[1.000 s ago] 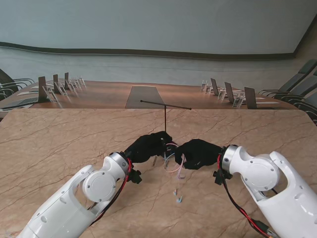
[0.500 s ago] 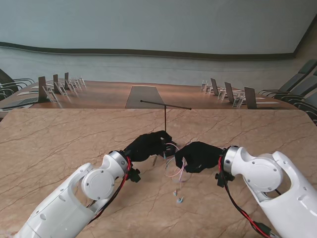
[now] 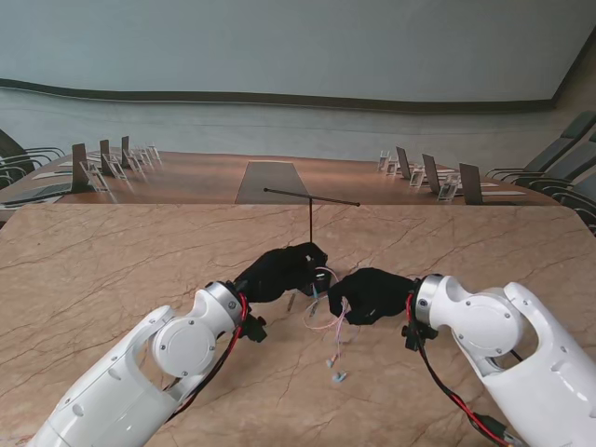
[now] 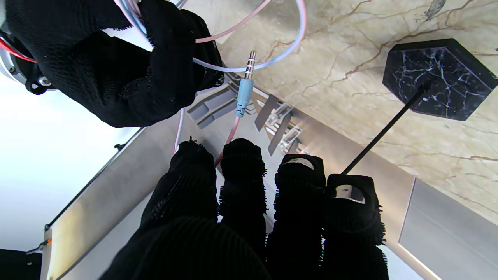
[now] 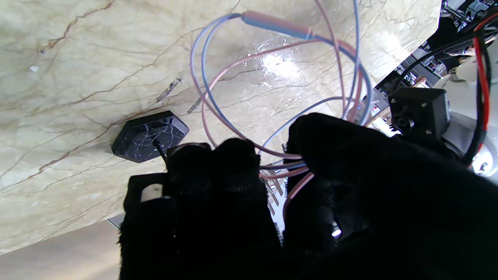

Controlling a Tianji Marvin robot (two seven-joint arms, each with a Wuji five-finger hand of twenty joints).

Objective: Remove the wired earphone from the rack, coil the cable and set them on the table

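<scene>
Cable of the earphone hangs in loops between the two hands, bundle clasped in the right hand, plug end pinched by the left hand, rack just behind.

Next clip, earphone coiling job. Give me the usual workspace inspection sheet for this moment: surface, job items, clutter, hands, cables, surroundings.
Surface: marble-pattern table, tan with brown veins.
Job items: earphone cable, pink and blue, off the rack and looped between the two hands; its plug sticks out from the left fingers; earbuds dangle nearer to me. The rack's bar is bare; its dark hexagonal base sits on the table.
Clutter: nothing seen.
Hands: left hand pinches the cable near the plug; right hand closed on several loops.
Cables: red and black wiring along both wrists.
Surroundings: conference desks with chairs beyond the table.
</scene>
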